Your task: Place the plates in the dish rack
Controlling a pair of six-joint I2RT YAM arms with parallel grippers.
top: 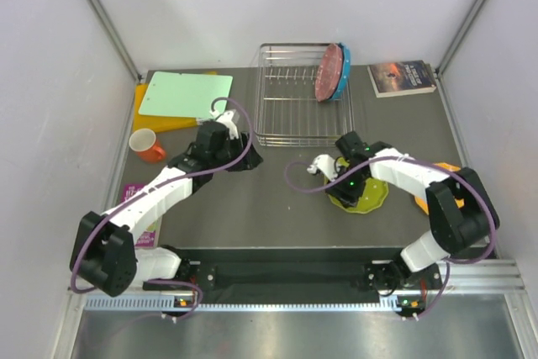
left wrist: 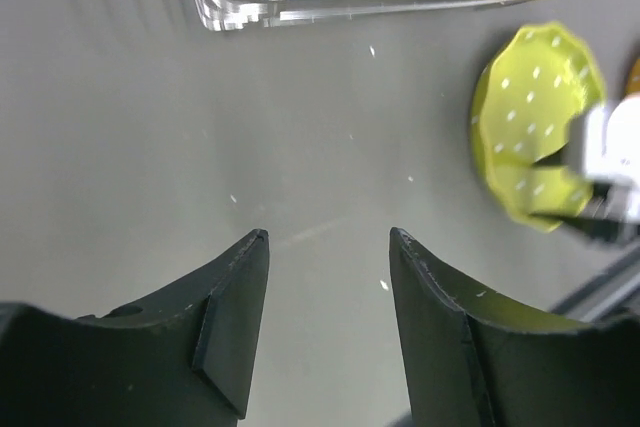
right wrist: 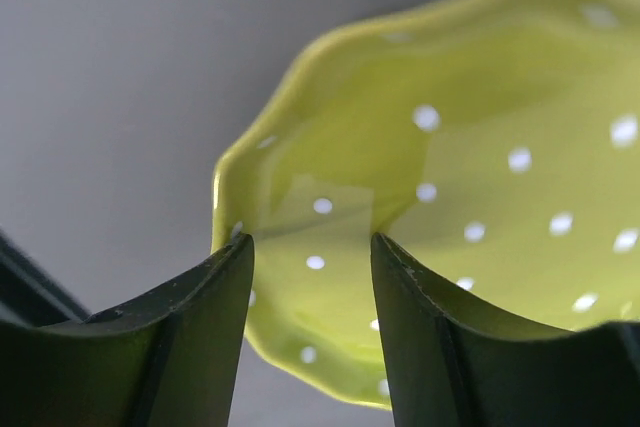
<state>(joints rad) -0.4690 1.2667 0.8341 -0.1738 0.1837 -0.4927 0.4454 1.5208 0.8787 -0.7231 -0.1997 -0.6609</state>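
The silver wire dish rack (top: 290,115) stands at the back centre, with a pink plate (top: 330,71) and a blue plate (top: 344,73) upright at its right end. The yellow-green plate (top: 367,197) lies flat on the table right of centre. My right gripper (top: 343,184) hovers over its left part, open, the fingers both inside the dotted rim (right wrist: 300,197). An orange plate (top: 448,168) peeks out behind the right arm. My left gripper (top: 244,160) is open and empty over bare table (left wrist: 328,234), just in front of the rack's left corner (left wrist: 230,7); the yellow-green plate (left wrist: 530,112) shows to its right.
A green cutting board (top: 185,94) lies on a yellow one at the back left, with an orange mug (top: 149,145) in front of it. A book (top: 402,77) lies at the back right. A purple card (top: 130,195) sits at the left edge.
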